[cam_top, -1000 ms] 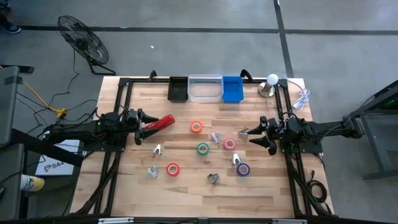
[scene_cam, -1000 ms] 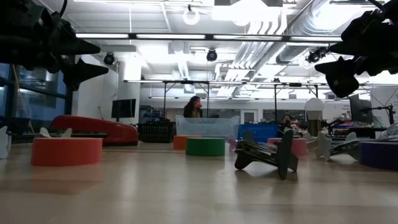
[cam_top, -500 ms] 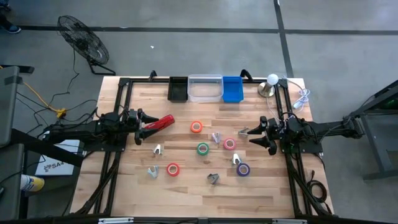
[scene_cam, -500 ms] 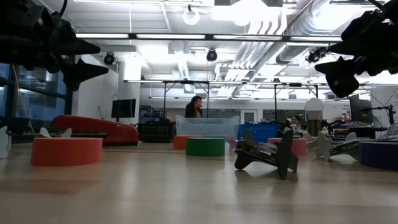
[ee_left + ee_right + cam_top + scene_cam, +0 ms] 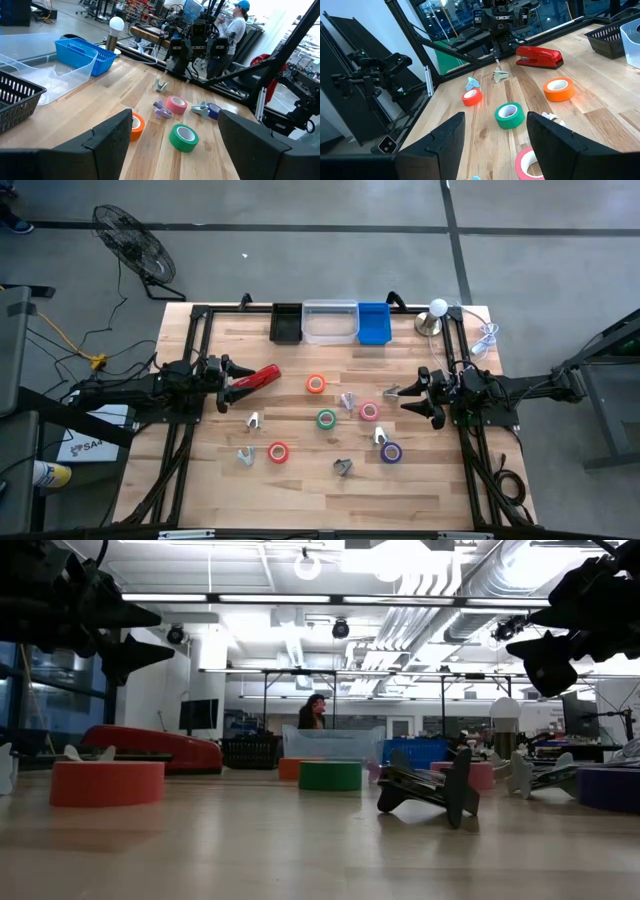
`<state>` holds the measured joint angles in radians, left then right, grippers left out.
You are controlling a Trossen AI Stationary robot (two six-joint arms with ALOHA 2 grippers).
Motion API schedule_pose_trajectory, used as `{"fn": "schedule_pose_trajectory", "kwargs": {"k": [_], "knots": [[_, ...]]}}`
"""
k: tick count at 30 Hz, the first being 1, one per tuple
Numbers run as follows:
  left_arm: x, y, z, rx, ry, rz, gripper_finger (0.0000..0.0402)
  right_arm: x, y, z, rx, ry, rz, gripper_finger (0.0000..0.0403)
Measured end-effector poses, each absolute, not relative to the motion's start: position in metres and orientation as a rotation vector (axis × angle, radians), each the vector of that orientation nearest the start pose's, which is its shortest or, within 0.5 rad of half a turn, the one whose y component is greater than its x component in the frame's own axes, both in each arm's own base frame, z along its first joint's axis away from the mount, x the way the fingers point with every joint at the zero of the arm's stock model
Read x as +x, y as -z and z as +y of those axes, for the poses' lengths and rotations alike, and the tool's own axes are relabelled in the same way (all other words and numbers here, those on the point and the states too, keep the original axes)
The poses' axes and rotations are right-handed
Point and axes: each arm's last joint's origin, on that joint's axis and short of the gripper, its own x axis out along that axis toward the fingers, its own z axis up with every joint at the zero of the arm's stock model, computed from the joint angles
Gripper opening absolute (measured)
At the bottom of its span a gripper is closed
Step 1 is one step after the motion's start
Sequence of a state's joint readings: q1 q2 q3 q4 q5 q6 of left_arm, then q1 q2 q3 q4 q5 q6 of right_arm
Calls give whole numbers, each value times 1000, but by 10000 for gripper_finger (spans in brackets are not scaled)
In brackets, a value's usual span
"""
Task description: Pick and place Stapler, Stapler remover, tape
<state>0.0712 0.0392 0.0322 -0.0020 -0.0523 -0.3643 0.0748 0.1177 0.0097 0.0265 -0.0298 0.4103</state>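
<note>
Nothing has moved: both grippers, left [image 5: 236, 383] and right [image 5: 408, 397], hover wide apart and empty, with the red stapler [image 5: 255, 378] lying just beside the left one.

Light comes from bright ceiling lamps [image 5: 305, 565] above, and it is even on the wooden table [image 5: 300, 480], with only short soft shadows. In the low view the lamps glare white, the arms are dark shapes, and the near table surface looks blurred.
</note>
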Motion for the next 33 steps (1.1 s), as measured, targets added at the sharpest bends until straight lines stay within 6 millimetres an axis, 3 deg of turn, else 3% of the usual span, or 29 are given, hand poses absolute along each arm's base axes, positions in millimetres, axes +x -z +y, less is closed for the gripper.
{"fn": "schedule_pose_trajectory", "kwargs": {"k": [11,17,24,33], "knots": [[98,-171,9,-364,-124,-13,291,104,-160,9,444,-88,102,204],[98,-171,9,-364,-124,-14,291,104,-164,7,547,-29,105,204],[98,-171,9,-364,-124,-13,291,102,-198,0,551,165,218,204],[98,-171,8,-364,-124,-13,291,118,-240,-12,435,347,634,204]]}}
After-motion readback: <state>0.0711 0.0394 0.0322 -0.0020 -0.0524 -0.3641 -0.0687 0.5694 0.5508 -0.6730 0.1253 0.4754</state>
